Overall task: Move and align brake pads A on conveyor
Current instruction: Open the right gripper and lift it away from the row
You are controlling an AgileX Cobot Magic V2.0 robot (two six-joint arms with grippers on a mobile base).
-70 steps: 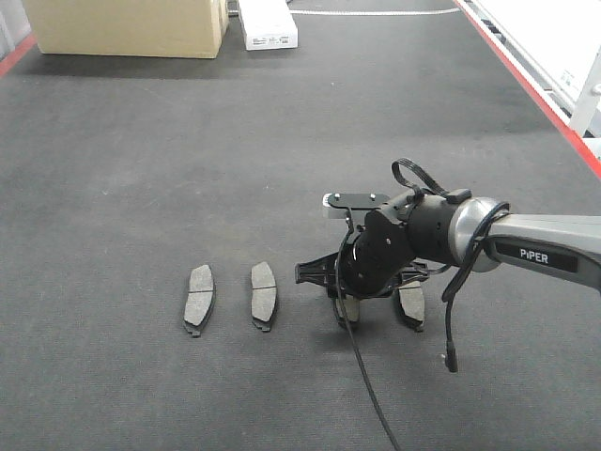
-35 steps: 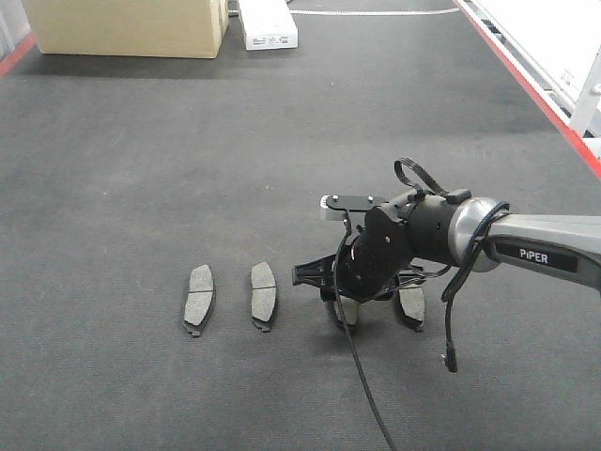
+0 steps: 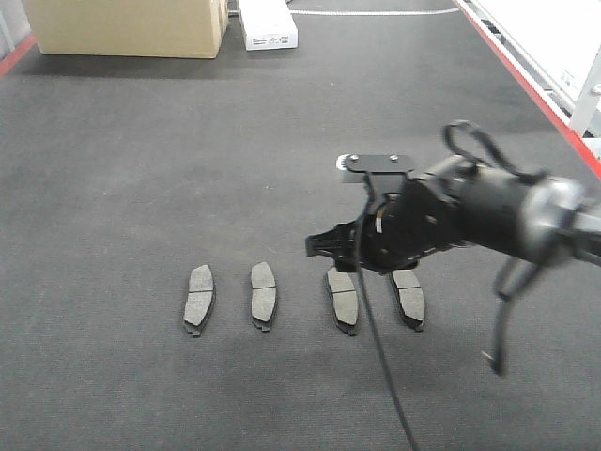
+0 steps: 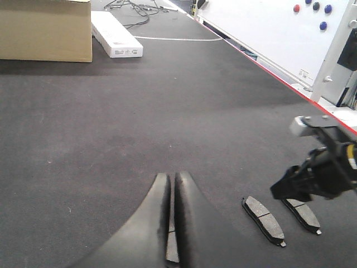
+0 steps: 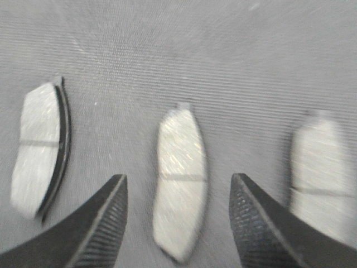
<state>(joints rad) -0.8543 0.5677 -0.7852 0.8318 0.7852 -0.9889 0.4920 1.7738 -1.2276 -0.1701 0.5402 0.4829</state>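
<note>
Four brake pads (image 3: 304, 297), grey, oblong, grooved across the middle, are lying in a row on the dark conveyor (image 3: 141, 169), spaced apart. The right gripper (image 3: 331, 246) is hanging above the third pad (image 3: 343, 300), fingers spread wide, gripping nothing. The left gripper (image 4: 172, 223) is showing fingers pressed together, empty. One cardboard box (image 3: 127, 26) and one white box (image 3: 267, 23) are sitting at the far end.
</note>
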